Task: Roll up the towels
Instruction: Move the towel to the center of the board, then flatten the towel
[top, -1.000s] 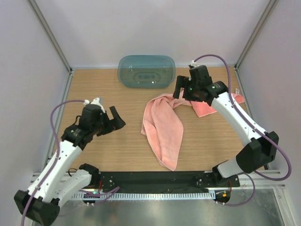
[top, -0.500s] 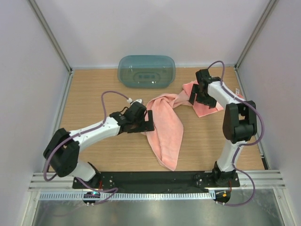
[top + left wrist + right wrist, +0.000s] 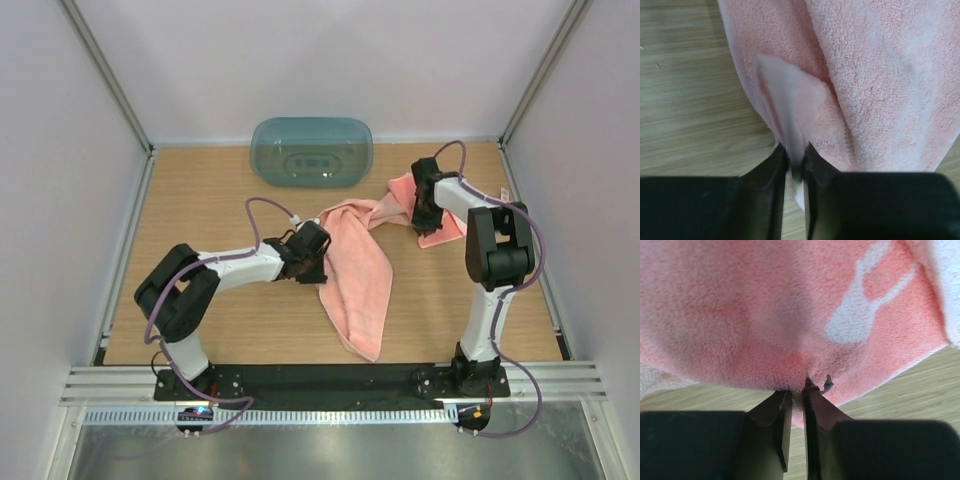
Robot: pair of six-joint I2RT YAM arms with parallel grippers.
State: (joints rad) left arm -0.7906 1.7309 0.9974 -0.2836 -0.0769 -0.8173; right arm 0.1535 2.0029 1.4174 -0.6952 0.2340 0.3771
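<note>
Left gripper: jaws nearly together, pinching thin fold at left edge of long towel.
Long towel: mid-table, long axis far-to-near, stretching right of your left gripper; left arm nearer.
Right gripper: jaws nearly together, nipping hem of printed towel, far right.
Hidden from you: printed towel's bulk under right arm; print cut off in wrist view; whether towels overlap, unclear.
</note>
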